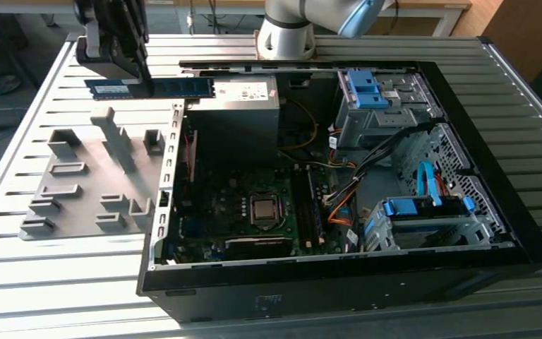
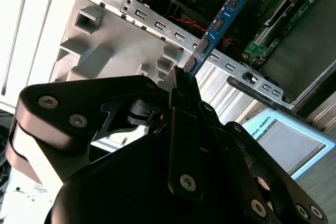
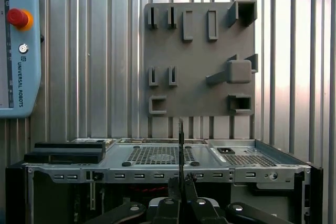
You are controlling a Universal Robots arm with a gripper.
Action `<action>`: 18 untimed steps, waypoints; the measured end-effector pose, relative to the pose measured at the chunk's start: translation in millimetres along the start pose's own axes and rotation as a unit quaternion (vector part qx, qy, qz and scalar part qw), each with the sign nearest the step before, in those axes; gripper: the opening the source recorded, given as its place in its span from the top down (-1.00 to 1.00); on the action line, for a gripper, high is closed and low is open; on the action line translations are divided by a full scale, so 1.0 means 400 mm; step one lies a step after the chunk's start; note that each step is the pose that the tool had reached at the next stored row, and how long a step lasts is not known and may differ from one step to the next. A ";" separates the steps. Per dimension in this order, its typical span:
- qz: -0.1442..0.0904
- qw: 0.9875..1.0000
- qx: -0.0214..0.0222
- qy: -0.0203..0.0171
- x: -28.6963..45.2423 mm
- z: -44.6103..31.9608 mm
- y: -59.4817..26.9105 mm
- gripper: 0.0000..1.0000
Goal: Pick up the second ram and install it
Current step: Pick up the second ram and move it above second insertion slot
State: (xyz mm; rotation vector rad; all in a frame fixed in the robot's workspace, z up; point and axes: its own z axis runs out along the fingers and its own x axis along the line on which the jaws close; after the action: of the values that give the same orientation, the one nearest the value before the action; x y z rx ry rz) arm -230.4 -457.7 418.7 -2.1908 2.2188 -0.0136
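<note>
One line of maker's print ran along the teach pendant point(image 3: 18, 51) casing, near its red stop button point(image 3: 17, 18), well apart from the jaws. Markings on the second ram point(image 2: 226, 14), clamped between the jaws, were too small to read. The power supply label point(image 1: 243, 90) was illegible.

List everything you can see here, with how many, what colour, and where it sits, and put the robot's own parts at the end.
Second ram: one, blue-green, held in the air above the table, beyond the holder block.
Holder block: one, grey, on the table at the exterior view's left of the case.
Computer case: one, black, open, on the table.
Table: one, silver, slatted.
Teach pendant: one, light blue-grey with a red button, on the table.
Gripper: one, black, shut on the second ram.
Arm: one, silver and blue, behind the case.
</note>
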 end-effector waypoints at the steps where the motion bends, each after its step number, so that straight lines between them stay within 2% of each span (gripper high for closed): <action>1: 0.000 1.000 0.000 0.000 0.000 0.000 -0.004 0.72; 8: 0.000 1.000 0.000 0.000 0.000 0.001 -0.038 0.72; 18: 0.000 1.000 0.000 0.000 -0.002 0.005 -0.127 0.72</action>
State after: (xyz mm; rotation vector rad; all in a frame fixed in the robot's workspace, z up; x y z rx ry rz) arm -179.6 -457.7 417.9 -2.1909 2.2188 -0.0137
